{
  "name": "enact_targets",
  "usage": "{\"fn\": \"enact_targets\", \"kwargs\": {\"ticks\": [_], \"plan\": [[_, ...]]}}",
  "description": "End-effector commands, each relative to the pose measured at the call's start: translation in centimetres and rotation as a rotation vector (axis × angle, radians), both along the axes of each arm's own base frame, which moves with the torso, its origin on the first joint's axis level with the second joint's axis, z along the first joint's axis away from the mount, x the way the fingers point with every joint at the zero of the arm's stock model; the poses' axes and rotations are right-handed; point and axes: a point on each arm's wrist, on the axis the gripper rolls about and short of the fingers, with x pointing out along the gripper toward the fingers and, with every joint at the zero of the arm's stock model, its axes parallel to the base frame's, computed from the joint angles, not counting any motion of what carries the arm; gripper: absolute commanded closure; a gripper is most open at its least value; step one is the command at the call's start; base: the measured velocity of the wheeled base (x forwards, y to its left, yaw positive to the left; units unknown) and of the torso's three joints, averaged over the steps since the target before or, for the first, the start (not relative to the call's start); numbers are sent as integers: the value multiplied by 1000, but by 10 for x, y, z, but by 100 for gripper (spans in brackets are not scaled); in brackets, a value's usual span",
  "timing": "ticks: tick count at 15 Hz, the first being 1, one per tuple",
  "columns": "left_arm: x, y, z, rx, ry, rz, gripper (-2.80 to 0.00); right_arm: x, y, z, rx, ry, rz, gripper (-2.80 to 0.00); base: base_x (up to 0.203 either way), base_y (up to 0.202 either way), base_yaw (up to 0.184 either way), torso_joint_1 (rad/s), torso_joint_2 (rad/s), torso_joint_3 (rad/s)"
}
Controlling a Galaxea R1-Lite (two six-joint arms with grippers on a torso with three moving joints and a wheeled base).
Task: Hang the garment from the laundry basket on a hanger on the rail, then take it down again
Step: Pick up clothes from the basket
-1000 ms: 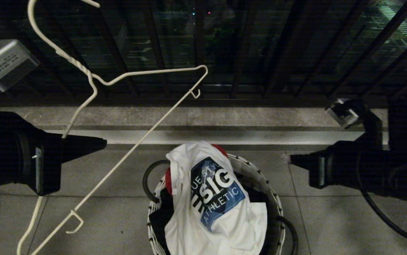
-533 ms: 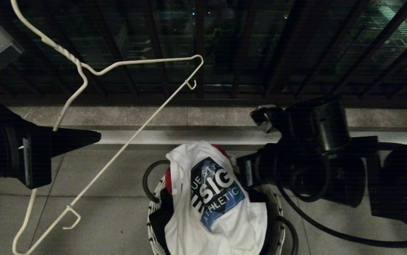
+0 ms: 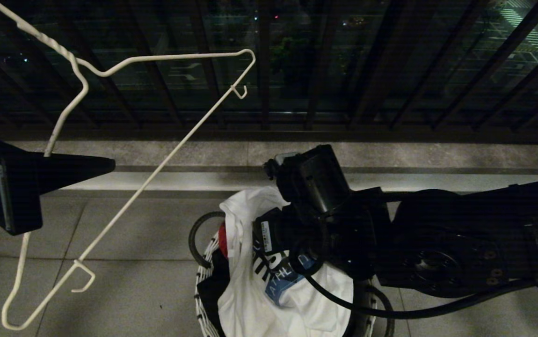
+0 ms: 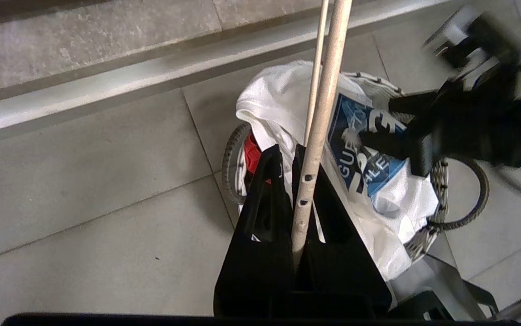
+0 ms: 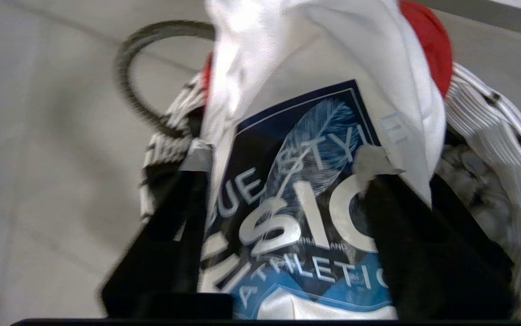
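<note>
Over the laundry basket [image 3: 206,276] now sits the right arm, a big change from a second ago, when it waited well off to the right of the tiled floor [image 3: 133,234]. Half a second back it was only at the basket's far right rim; now it covers most of the blue chest print in the head view. Right gripper [image 5: 283,190] has its jaws spread apart, one black finger [image 5: 170,217] on each side of the white lettering, hovering just above the T-shirt [image 5: 315,59]; whether the tips touch the cloth I cannot tell. The shirt itself has not budged: it lies heaped on top of the basket, a red cloth [image 5: 423,45] peeking from under it.

On the left, the left gripper [image 4: 297,156] stays clamped shut on the white wire hanger [image 3: 156,168], pinching the wire of one shoulder between its fingers. Arm and hanger have drifted left and up across the head view since the earlier pictures, the twisted neck now running off the top corner, the long bar slanting down across the dark balcony railing [image 3: 390,70] toward the floor.
</note>
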Motion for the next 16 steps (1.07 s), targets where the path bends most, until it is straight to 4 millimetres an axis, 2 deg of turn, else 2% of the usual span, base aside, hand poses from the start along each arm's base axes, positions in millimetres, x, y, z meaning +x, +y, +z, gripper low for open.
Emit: {"fn": "enact_targets", "kwargs": {"ticks": [1, 6, 7, 11, 14, 16], "plan": [[-1, 1, 1, -2, -3, 2, 0, 6, 14, -16, -35, 35, -21, -280, 0, 0, 0, 0, 0, 0], [-3, 3, 2, -7, -11, 9, 0, 1, 26, -35, -86, 75, -42, -280, 0, 0, 0, 0, 0, 0], [-3, 3, 2, -7, -11, 9, 0, 2, 27, -38, -92, 78, -43, 0, 0, 0, 0, 0, 0, 0], [-3, 5, 2, -7, -13, 21, 0, 4, 29, -47, -120, 78, -63, 0, 0, 0, 0, 0, 0, 0], [-3, 5, 3, -9, -15, 23, 0, -1, 21, -42, -137, 85, -72, 0, 0, 0, 0, 0, 0, 0], [-2, 4, 3, -9, -14, 20, 0, -9, 10, -31, -144, 95, -75, 0, 0, 0, 0, 0, 0, 0]]}}
